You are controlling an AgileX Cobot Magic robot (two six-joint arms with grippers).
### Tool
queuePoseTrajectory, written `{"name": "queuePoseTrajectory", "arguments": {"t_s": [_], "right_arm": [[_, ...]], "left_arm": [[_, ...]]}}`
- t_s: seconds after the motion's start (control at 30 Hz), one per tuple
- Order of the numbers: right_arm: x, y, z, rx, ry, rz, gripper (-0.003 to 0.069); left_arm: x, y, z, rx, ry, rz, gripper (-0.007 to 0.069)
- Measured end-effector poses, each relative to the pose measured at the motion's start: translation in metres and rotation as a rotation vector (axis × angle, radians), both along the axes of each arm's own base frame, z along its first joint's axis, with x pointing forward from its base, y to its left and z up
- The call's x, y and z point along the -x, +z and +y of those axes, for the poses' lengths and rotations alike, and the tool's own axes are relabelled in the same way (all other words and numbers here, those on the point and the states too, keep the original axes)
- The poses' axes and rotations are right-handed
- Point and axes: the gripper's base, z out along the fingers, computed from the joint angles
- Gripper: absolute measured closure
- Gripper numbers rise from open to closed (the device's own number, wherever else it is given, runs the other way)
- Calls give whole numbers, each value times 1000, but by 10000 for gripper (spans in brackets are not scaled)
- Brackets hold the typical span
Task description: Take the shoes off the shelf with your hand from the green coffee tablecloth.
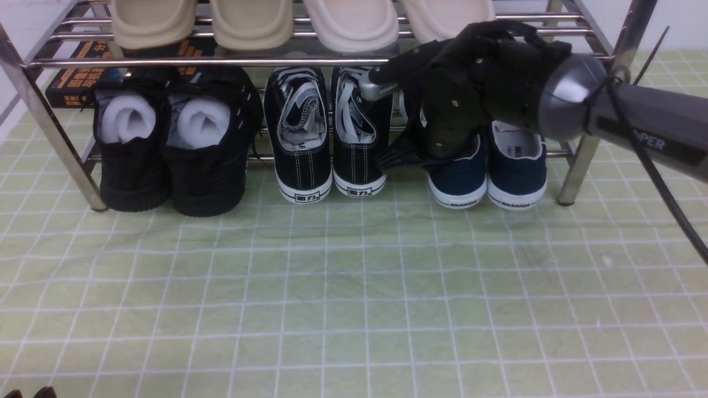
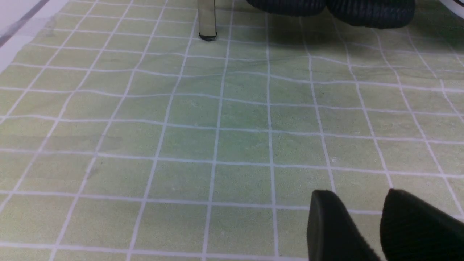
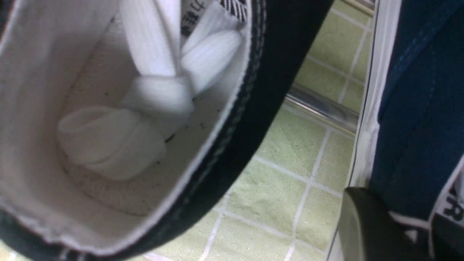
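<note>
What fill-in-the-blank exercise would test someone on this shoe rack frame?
1. The navy shoes sit on the ___ tier of the shelf.
2. The black hand closes on the ___ shoe of that pair, by the robot's own sides.
3. The top tier holds ___ beige slippers.
Missing words: lower; left; four.
</note>
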Motion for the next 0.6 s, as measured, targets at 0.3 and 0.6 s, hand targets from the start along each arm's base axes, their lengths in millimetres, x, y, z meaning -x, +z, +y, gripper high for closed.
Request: {"name": "queuePoseTrajectory", "arguments": {"t_s": [0.3,0.6], "right_arm": [[17,28,-7,-24,-2,54,624],[50,76,-15,-113,45,136,624]], "left_arm": [[0,0,0,0,0,0,383],[0,0,0,0,0,0,383]]}}
